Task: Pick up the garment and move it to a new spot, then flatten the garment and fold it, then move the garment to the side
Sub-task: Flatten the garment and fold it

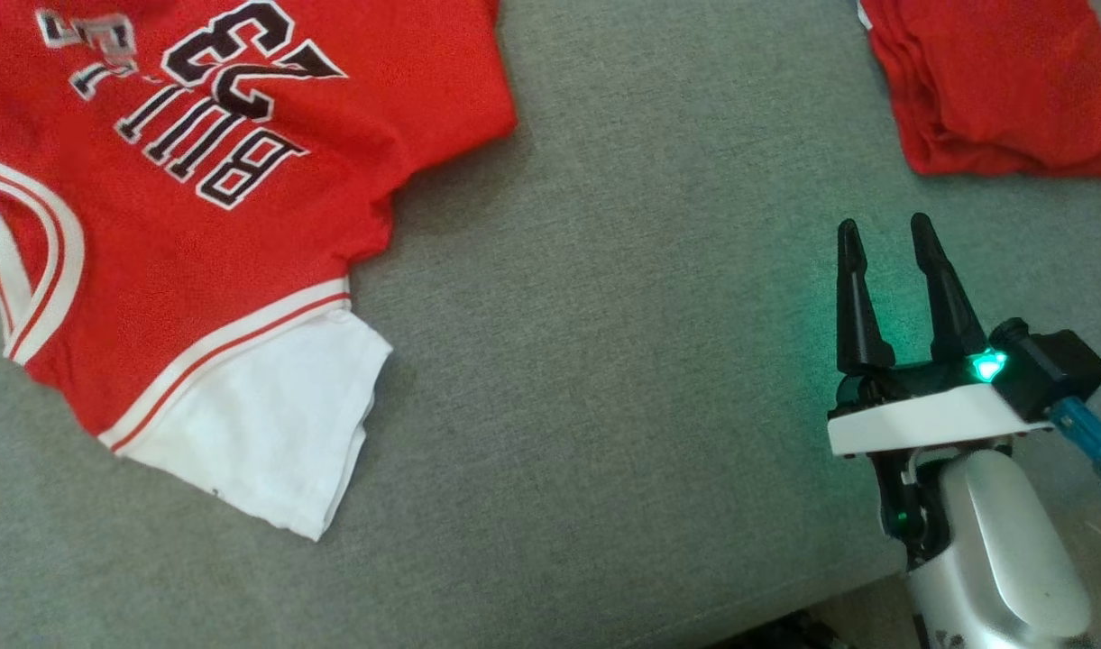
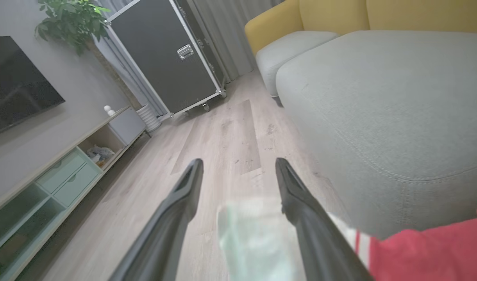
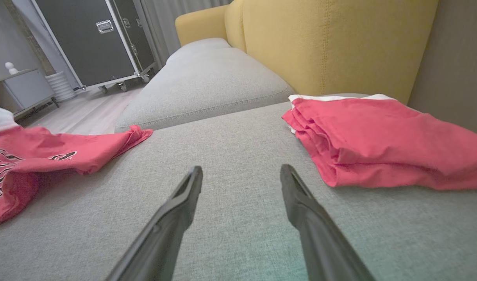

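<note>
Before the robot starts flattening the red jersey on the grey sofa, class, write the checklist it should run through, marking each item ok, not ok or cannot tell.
1. Right gripper open, nothing held: ok.
2. Left gripper jaws apart: ok.
3. Left gripper free of the white sleeve: cannot tell; blurred pale cloth shows between its fingers.
4. Jersey lying flat: not ok; hem corner bunched, sleeve creased.
5. Jersey apart from the folded red pile: ok.
6. Whole jersey in the head view: not ok; cut off at the top and left.
</note>
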Motion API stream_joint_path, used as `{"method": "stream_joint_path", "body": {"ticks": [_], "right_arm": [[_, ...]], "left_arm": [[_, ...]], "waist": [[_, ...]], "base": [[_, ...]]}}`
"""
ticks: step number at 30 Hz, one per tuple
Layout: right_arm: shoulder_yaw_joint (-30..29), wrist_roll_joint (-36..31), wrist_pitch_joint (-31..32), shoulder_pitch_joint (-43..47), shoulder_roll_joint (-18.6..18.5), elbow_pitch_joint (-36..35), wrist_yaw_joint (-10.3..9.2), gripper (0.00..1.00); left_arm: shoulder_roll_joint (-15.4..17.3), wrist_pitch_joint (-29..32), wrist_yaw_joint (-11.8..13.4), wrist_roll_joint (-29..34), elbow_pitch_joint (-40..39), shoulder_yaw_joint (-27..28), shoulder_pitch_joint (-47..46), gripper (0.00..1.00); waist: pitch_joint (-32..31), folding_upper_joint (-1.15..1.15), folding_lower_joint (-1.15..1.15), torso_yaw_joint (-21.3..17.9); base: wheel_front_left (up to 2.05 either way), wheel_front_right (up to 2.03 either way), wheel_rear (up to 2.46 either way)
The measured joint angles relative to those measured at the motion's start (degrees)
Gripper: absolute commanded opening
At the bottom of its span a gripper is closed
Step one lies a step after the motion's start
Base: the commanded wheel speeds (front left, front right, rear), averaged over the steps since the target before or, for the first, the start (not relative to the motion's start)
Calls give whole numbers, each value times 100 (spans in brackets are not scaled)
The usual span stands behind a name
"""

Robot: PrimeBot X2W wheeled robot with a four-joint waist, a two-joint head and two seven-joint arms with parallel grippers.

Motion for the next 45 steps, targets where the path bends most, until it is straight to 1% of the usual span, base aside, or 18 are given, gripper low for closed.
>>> {"method": "stream_joint_path", "body": {"ticks": [7,12,13,14,17,20,22,24,29,31,35,37,40,45], "right_arm": [[-34,-97,0,2,-1,52,-1,100],[-165,-197,0,29,-1,80,0,100],[-212,-216,0,41,-2,81,-1,100],[-255,-235,0,57,-2,78,0,100],[-414,-325,0,179,-3,74,0,100],[-522,-415,0,358,-2,75,0,100],[-568,-459,0,452,-3,77,-1,100],[-579,-464,1,530,-2,79,0,100],[-583,-503,1,744,-2,93,0,100],[-587,-503,1,820,-1,100,0,100],[-601,-485,0,939,0,107,-1,100],[-605,-439,1,1011,0,114,0,100],[-598,-447,1,1095,1,119,0,100],[-630,-641,1,1060,1,216,-1,100]], "left_arm": [[-439,-563,-245,-115,32,-94,182,100],[-962,-950,-454,-500,-159,19,575,100],[-1070,-1002,-476,-597,-218,52,694,100],[-1165,-1028,-550,-677,-287,70,831,100],[-1407,-1110,-616,-862,-568,177,1344,100],[-1577,-1124,-670,-1069,-920,271,2009,100],[-1670,-1124,-668,-1160,-1295,396,2557,100],[-1779,-1124,-576,-1254,-1727,541,3162,100],[-2007,-1124,-238,-1299,-2860,776,4840,100],[-2031,-1123,-102,-1106,-3308,753,5495,100],[-2217,-1124,129,-989,-4086,814,6483,100],[-2359,-1123,213,-980,-4403,937,6841,100],[-2510,-1124,215,-979,-4747,1068,7205,100],[-2607,-1124,152,-842,-4867,1107,7238,100]], "waist": [[-208,0,0,198],[-537,0,-1,402],[-619,0,0,453],[-704,0,0,510],[-970,0,-1,706],[-1247,0,-1,925],[-1433,0,-1,1076],[-1621,0,-1,1224],[-2028,1,-2,1546],[-2151,1,-2,1662],[-2304,1,-1,1864],[-2344,1,-1,1937],[-2331,1,-1,2018],[-2203,0,0,2195]], "base": [[0,0,0],[0,0,0],[0,0,0],[0,0,0],[0,0,0],[0,0,0],[0,0,0],[0,0,0],[0,0,0],[0,0,0],[0,0,0],[0,0,0],[0,0,0],[0,0,0]]}}
